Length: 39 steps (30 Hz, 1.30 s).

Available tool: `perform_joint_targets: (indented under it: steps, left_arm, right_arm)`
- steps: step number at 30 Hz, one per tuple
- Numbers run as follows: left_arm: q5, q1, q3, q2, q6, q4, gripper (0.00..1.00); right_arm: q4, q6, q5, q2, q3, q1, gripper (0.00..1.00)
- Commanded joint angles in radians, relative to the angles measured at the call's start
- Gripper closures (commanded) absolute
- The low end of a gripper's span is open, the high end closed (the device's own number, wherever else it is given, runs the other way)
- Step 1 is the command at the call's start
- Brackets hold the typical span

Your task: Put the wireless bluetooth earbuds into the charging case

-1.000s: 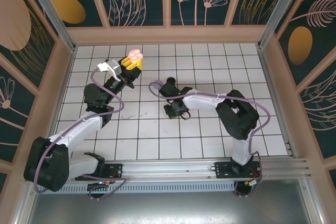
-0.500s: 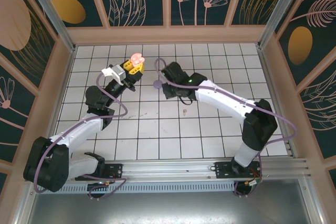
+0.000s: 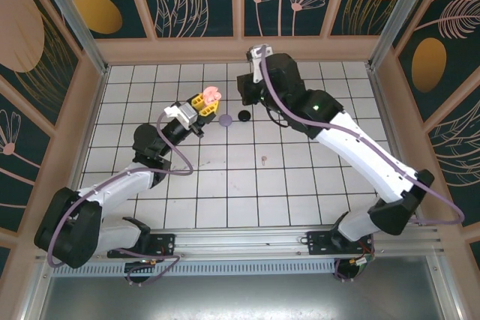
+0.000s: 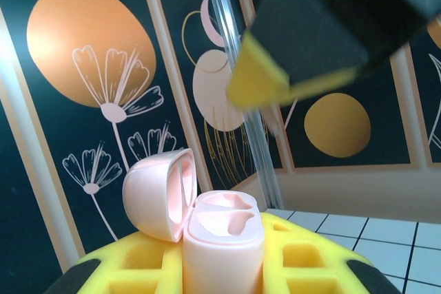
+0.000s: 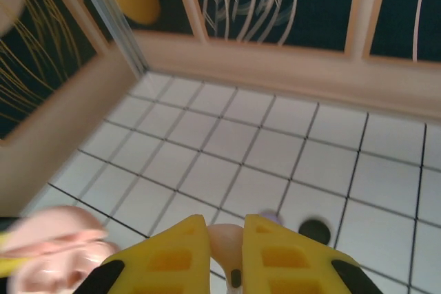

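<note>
My left gripper (image 3: 201, 103) is shut on the pale pink charging case (image 3: 211, 94), holding it upright above the tiles. Its lid (image 4: 157, 194) is swung open to the left, and both wells of the case (image 4: 224, 228) between the yellow fingers (image 4: 131, 266) are bare. My right gripper (image 3: 247, 91) hangs just right of the case and is shut on a pale pink earbud (image 5: 231, 247), stem down between its yellow pads (image 5: 176, 253). A blurred yellow finger of that right gripper (image 4: 265, 80) looms above the case. Another tiny pale earbud (image 3: 264, 159) lies on a tile mid-table.
A lilac rounded thing (image 3: 226, 119) and a black one (image 3: 244, 115) lie on the tiles below both grippers, also seen as the lilac thing (image 5: 270, 217) and the black thing (image 5: 315, 231). The pale wooden back wall (image 3: 240, 50) stands close behind the right wrist.
The right arm has swung from mid-table up toward the back wall, ending beside the case with the pink earbud in its jaws. The left gripper has shifted right with the case.
</note>
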Motion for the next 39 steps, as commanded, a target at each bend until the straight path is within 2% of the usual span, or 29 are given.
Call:
perform_joint_targets:
  steps: [1,6,18,39]
  left_arm:
    - [0.018,-0.013,0.024,0.02,0.039,0.007,1.0]
    - [0.036,-0.023,0.06,0.052,0.006,-0.005,1.0]
    - [0.076,-0.035,0.123,0.094,-0.131,-0.008,1.0]
    - [0.085,-0.047,0.137,0.087,-0.148,-0.032,1.0]
  right_arm:
    - [0.131,-0.039,-0.064,-0.075,-0.051,-0.003,0.85]
    - [0.265,-0.046,-0.158,-0.143,-0.157,0.0,0.85]
    - [0.521,-0.038,-0.255,-0.189,-0.348,0.012,0.85]
    - [0.603,-0.005,-0.296,-0.127,-0.395,0.027,0.85]
